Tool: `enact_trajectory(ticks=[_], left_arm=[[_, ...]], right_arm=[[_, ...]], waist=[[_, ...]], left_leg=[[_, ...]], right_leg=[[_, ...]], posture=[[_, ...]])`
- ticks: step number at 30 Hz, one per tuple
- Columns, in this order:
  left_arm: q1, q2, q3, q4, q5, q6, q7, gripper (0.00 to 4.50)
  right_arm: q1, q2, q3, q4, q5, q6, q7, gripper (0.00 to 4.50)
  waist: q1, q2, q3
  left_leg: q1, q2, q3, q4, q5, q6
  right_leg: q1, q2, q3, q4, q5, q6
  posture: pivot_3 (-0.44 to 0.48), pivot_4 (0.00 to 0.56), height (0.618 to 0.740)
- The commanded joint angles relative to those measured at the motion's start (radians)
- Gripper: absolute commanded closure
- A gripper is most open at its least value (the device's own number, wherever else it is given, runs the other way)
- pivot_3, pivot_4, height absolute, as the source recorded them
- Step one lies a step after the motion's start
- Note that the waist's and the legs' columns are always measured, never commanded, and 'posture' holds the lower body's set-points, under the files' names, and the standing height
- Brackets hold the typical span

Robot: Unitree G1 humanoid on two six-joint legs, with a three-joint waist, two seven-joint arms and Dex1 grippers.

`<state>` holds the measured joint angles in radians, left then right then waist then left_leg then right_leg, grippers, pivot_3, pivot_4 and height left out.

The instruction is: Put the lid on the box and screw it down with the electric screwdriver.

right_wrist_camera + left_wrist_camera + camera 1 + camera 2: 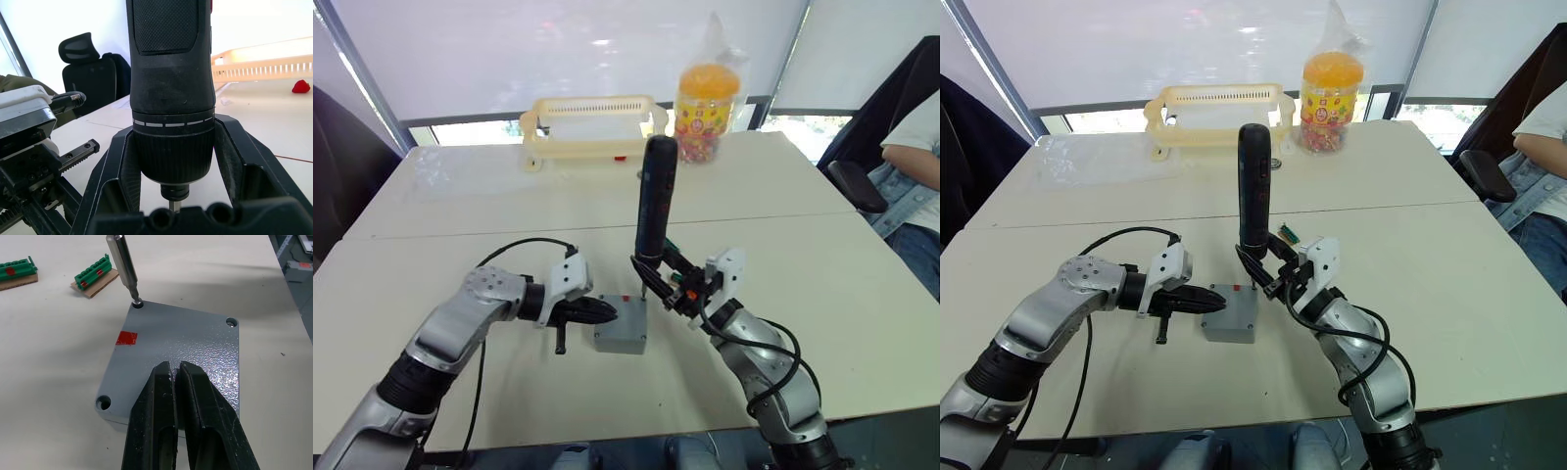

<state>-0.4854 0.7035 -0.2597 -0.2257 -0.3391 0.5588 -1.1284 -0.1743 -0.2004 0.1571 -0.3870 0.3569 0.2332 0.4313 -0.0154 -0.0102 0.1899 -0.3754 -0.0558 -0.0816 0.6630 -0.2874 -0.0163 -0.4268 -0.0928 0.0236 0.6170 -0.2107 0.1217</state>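
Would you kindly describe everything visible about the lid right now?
The lid is a flat, square, grey plate of textured plastic with a red mark and corner screw holes. It sits level on the box. The left gripper, jaws shut, presses on it, and the electric screwdriver, upright in the right gripper, has its bit in one corner hole.

We read this as an office or meeting room used as a robot test space: pale tables (783, 196) pushed together, black office chairs (862, 181) at the side with a seated person (915, 166), wide windows with white roller blinds (568, 49) behind. On the tabletop sit a cream plastic basket (592, 127), a jar of sweets (707, 108) and small green connector parts (95, 274).
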Motion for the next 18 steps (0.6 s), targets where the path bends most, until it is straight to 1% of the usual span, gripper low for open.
enact_trajectory(ticks=[1,8,18], left_arm=[[0.011,0.003,-0.009,-0.008,0.006,0.018,0.001,4.24],[0.013,0.002,-0.007,-0.010,0.005,0.020,0.005,4.24],[0.017,0.012,-0.018,-0.002,0.017,0.014,-0.001,4.24]], right_arm=[[-0.005,0.009,-0.011,-0.030,-0.002,-0.048,0.013,2.78],[0.014,0.019,0.004,-0.013,-0.028,-0.069,0.015,2.78],[0.031,0.056,0.033,0.084,-0.099,-0.173,0.005,2.78]], waist=[[0.000,0.000,0.000],[0.000,0.000,0.000],[-0.001,0.000,-0.001]], left_leg=[[0.000,0.000,0.000,0.000,0.000,0.000],[0.000,0.000,0.000,0.000,0.000,0.000],[0.001,0.000,0.000,0.000,0.000,0.000]], right_leg=[[0.000,0.000,0.000,0.000,0.000,0.000],[0.000,0.000,0.000,0.000,0.000,0.000],[0.001,0.000,0.000,0.000,0.000,0.000]], posture=[[0.000,0.150,0.740],[0.000,0.150,0.740],[0.000,0.150,0.740]])
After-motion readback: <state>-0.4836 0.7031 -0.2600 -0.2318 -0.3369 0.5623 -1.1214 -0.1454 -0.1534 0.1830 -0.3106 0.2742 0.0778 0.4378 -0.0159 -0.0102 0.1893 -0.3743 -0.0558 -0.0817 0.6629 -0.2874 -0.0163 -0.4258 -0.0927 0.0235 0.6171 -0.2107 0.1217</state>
